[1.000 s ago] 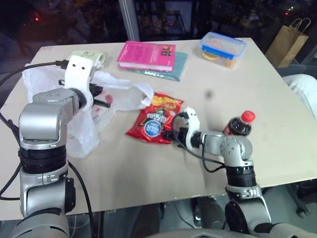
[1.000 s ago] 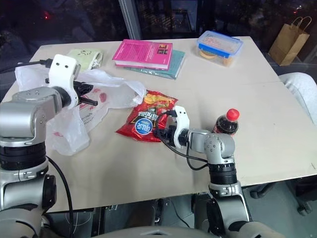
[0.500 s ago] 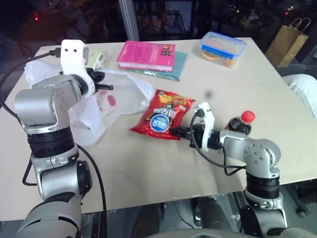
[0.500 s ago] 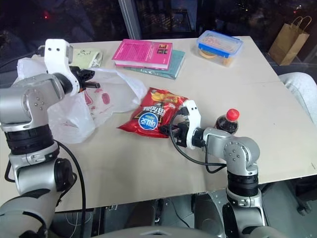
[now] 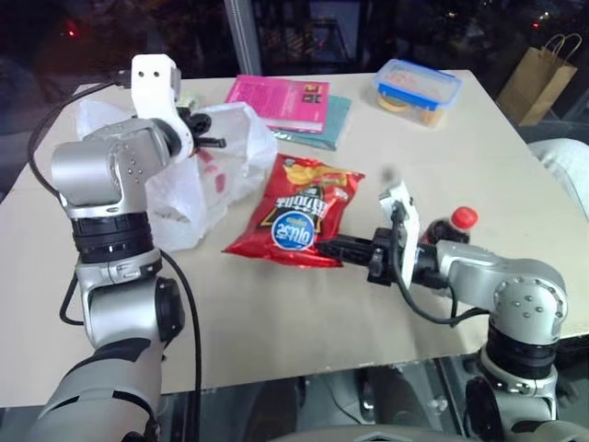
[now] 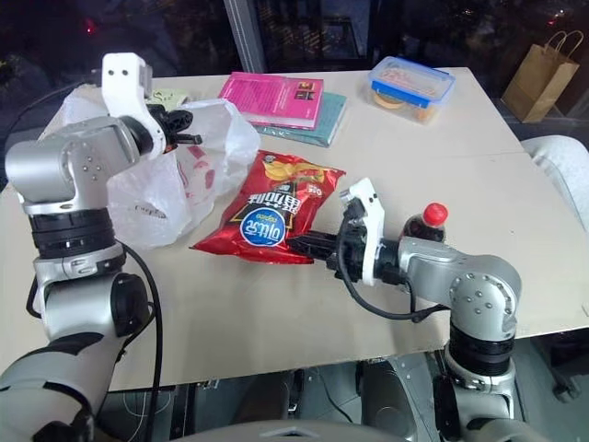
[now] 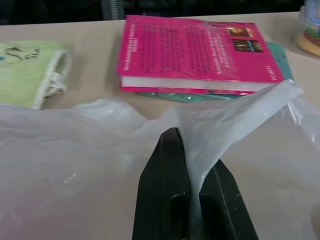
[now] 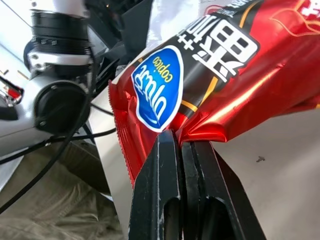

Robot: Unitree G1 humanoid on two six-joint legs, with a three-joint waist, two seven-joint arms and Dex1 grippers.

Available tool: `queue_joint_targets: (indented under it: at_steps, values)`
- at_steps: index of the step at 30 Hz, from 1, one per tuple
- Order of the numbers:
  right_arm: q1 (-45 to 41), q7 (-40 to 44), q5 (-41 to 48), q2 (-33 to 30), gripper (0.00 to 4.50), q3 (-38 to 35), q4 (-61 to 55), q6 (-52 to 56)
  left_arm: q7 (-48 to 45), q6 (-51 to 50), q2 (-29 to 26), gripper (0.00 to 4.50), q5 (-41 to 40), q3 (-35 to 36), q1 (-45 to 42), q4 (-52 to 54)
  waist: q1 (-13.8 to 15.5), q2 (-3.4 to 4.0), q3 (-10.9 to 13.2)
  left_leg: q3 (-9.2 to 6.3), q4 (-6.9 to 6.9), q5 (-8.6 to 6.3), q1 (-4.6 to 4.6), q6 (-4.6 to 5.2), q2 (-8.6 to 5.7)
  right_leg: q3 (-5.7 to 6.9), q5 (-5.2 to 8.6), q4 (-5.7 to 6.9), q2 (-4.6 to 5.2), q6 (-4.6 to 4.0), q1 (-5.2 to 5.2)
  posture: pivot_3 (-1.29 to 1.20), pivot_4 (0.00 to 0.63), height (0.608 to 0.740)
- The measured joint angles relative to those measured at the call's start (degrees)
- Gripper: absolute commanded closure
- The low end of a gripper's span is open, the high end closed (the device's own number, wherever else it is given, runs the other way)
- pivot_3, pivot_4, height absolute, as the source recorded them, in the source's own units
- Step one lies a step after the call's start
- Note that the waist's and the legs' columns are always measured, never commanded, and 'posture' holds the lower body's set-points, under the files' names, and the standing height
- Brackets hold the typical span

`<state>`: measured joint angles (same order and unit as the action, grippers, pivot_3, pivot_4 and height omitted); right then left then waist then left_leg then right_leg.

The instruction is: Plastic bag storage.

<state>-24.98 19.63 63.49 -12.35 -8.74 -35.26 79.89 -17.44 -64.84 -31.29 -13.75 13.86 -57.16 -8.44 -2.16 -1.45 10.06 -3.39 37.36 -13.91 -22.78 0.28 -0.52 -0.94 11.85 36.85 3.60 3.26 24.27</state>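
Over the pale desk (image 5: 276, 322) by dark windows, the left gripper (image 5: 217, 143) jaws pinch the plastic bag (image 5: 198, 184), draping downward, while the right gripper (image 5: 336, 247) clamps the red snack packet (image 5: 296, 212).

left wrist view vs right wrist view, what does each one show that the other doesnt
Left wrist view alone: the left end effector shut on a fold of the plastic bag, with a pink book and a pale green cloth on the table beyond. Right wrist view alone: the right end effector shut on the edge of the red snack packet. Shared: bare tan table and black fingers pinched shut.
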Motion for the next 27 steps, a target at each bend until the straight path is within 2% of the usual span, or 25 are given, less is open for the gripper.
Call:
queue_joint_targets:
  at_steps: [12, 19, 22, 27]
  values:
    - [-1.27, -4.43, 7.62, -7.3, 4.43, 1.83, 0.01, -1.85, -1.03, 2.7, 4.08, 4.5, -2.38, -1.77, -3.77, -3.9, -0.16, -0.01, 0.01, 0.03, 0.0, 0.0, 0.0, 0.01, 0.02, -0.02, 0.0, 0.0, -0.01, 0.01, 0.0, 0.0, 0.15, 0.74]
    - [-6.05, -2.87, -0.92, -6.35, 4.43, 10.94, 9.82, -6.72, -2.31, -3.88, 3.64, 4.5, -6.87, -0.4, -3.46, 1.83, -0.15, -0.01, 0.01, 0.05, 0.01, 0.0, -0.03, 0.01, 0.01, -0.03, 0.0, -0.03, -0.01, 0.01, 0.0, 0.0, 0.15, 0.74]
    - [-10.73, 2.26, -7.48, -6.41, 4.43, 17.32, 17.08, -10.89, -4.45, -7.48, 2.23, 4.5, -9.96, 0.07, -0.84, 7.72, -0.31, -0.01, 0.01, 0.08, 0.01, 0.0, 0.0, 0.01, 0.02, -0.07, 0.0, -0.02, -0.03, 0.01, 0.01, 0.0, 0.15, 0.74]
    - [-14.07, 10.59, -12.96, -6.73, 4.43, 22.33, 23.61, -14.87, -7.18, -9.54, 0.76, 4.5, -12.62, -0.97, 2.56, 11.77, -0.17, 0.0, 0.02, 0.04, 0.01, 0.0, -0.01, 0.01, 0.03, -0.03, 0.0, -0.03, -0.04, 0.0, 0.01, 0.0, 0.15, 0.74]
